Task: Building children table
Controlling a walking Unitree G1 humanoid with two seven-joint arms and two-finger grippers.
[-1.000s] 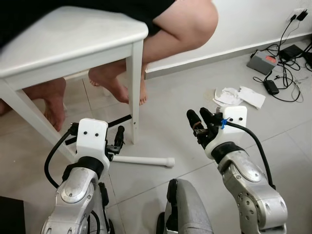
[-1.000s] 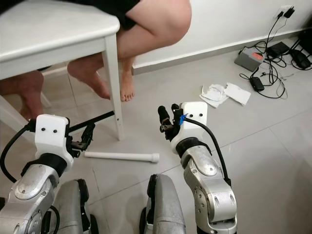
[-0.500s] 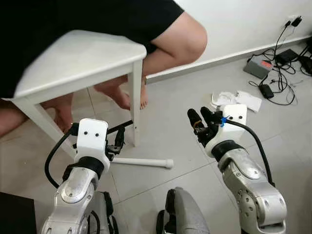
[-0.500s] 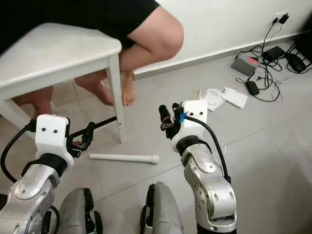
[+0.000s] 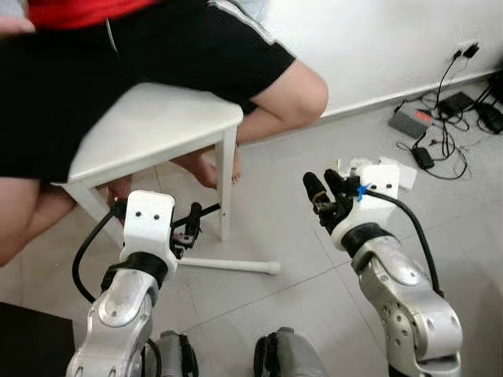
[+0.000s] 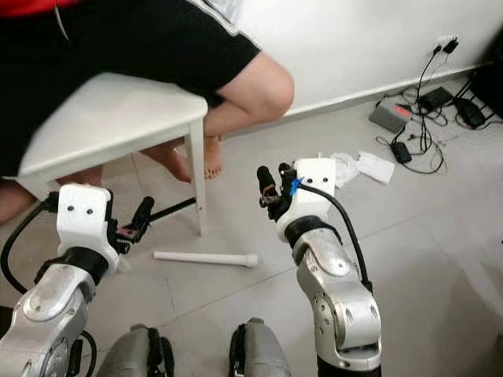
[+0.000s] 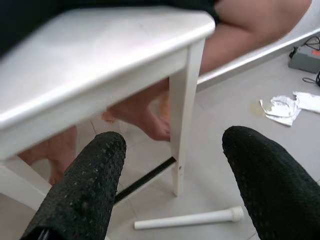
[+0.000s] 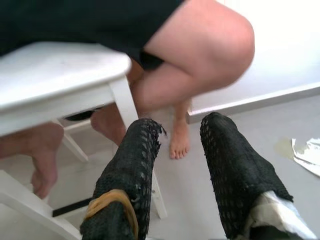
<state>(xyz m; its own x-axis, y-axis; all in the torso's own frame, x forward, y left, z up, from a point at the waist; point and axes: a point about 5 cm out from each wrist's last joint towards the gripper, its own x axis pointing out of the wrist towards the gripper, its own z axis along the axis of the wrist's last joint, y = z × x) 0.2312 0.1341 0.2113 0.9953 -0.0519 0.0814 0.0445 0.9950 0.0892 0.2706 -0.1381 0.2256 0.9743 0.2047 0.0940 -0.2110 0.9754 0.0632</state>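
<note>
Both grippers are raised in front of the robot and hold nothing. The left gripper point(image 7: 170, 190) has its two black fingers point(image 7: 82, 187) spread wide apart, with only air and floor between them. It sits at the end of a silver arm that is bent upward, and it points toward the white table leg point(image 5: 229, 266) lying loose on the grey tile floor point(image 5: 275, 228). This loose leg rests just beyond the left fingertips, not touching them. The right gripper point(image 5: 324, 188) is lifted a little higher, its arm bent at the elbow, and its fingers point(image 8: 232, 165) stand apart with a narrow gap, also empty.

Beyond the left gripper stands the small white stool point(image 5: 149, 129), and one of its fitted legs point(image 5: 225, 182) stands near the loose leg. A thin black-topped bar point(image 7: 145, 180) joins that fitted leg to another. A person point(image 5: 259, 86) in black shorts sits on the stool, with bare feet point(image 6: 211, 161) on the floor under it. Near the right gripper lies crumpled white paper point(image 6: 363, 166), and farther away, along the white wall point(image 5: 377, 39), there are cables point(image 5: 444, 133) and a grey box point(image 5: 409, 121).
</note>
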